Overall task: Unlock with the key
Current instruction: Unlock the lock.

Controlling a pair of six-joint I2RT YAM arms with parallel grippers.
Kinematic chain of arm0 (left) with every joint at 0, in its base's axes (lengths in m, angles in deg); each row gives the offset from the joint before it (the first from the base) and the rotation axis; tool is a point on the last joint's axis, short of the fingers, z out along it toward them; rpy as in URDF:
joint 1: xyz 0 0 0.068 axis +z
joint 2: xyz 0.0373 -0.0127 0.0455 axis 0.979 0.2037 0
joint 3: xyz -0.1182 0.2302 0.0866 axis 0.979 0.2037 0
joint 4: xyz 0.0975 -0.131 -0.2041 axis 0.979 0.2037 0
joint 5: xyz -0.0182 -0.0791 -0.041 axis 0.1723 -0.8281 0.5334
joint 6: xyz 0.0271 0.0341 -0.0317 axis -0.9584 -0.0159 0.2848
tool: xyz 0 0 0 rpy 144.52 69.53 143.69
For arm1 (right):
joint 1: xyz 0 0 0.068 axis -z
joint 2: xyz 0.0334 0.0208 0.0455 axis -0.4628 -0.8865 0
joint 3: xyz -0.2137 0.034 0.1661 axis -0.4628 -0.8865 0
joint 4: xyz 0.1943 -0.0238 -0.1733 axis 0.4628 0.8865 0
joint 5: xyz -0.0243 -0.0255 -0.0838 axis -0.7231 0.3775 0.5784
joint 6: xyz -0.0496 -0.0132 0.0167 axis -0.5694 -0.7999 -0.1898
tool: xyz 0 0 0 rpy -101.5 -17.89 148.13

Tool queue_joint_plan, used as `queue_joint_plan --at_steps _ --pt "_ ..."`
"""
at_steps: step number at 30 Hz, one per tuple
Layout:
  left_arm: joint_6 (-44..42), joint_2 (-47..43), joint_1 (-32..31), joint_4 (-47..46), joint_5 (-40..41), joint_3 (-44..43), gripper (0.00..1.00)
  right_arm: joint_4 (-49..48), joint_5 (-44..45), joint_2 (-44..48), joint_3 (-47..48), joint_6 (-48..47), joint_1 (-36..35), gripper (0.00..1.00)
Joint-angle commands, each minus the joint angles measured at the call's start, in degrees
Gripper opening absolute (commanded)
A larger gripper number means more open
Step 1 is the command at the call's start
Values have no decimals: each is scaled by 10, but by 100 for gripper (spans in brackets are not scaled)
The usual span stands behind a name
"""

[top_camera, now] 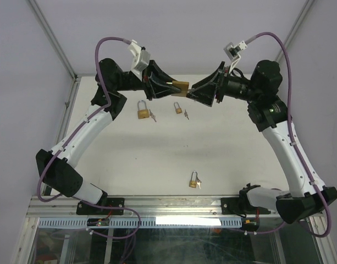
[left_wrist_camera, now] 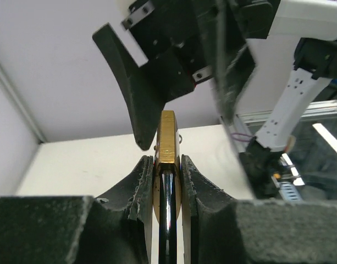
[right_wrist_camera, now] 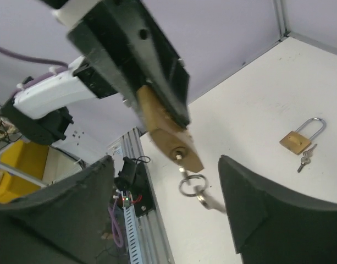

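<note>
Pale lilac walls (top_camera: 173, 33) enclose a white table (top_camera: 223, 148), and two robot arms meet in mid-air above its far side. Between them is a brass padlock (top_camera: 181, 87), lifted clear of the table and clamped by its flat sides in the left gripper (left_wrist_camera: 167, 162). That gripper's dark padded fingers (left_wrist_camera: 143, 181) press against both faces of the lock, and the brass body reaches out past the fingertips. The keyhole end (right_wrist_camera: 179, 152) points away from the left gripper, toward the right one. Just below the keyhole hangs a key ring (right_wrist_camera: 191, 184) with a silver key (right_wrist_camera: 209, 204) dangling from it. Whether another key sits in the keyhole cannot be told. The right gripper (right_wrist_camera: 167, 176) faces this end with its jaws spread wide and grasps nothing. One black finger (right_wrist_camera: 75, 209) stands on each side of the ring, apart from it. On the table under the left gripper lies a second padlock (top_camera: 142, 110), and under the point where the two grippers meet lies a third padlock (top_camera: 178, 108). Each has small keys (top_camera: 152, 115) beside it. A fourth padlock (top_camera: 194, 180) lies well apart from both grippers, toward the arm bases.
</note>
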Motion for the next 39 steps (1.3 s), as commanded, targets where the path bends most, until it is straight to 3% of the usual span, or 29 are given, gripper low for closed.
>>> queue_joint_plan --at_steps 1,5,8,11,16,21,25,27,30,36,37,39 --pt "149 1 6 -95 -10 -1 0 54 11 77 4 -116 -7 97" --pt "132 2 6 -59 -10 -16 0 79 28 79 -1 -206 -7 98" --pt "136 3 6 -57 -11 -20 0 70 -25 55 10 -238 -7 84" --pt "138 6 6 -58 -19 -27 0 42 -27 44 4 -265 -7 64" --pt "142 9 6 -59 -27 -33 0 14 -58 -2 26 -264 -7 77" --pt "141 8 6 -60 -24 -33 0 -12 -94 -31 24 -233 -10 66" --pt "145 11 5 -64 -22 -32 0 -67 -98 -25 -3 -227 -25 65" --pt "148 13 4 -67 -22 -32 0 -70 -90 -29 -3 -216 -32 52" --pt "152 17 0 -72 -21 -34 0 -69 -84 -35 -2 -217 -41 48" --pt "155 15 -1 -77 -20 -31 0 -36 -81 -33 1 -250 -43 26" --pt "155 14 -1 -77 -19 -30 0 -34 -82 -32 -1 -252 -42 24" --pt "155 13 -1 -77 -20 -29 0 -22 -90 -32 -2 -258 -43 30"
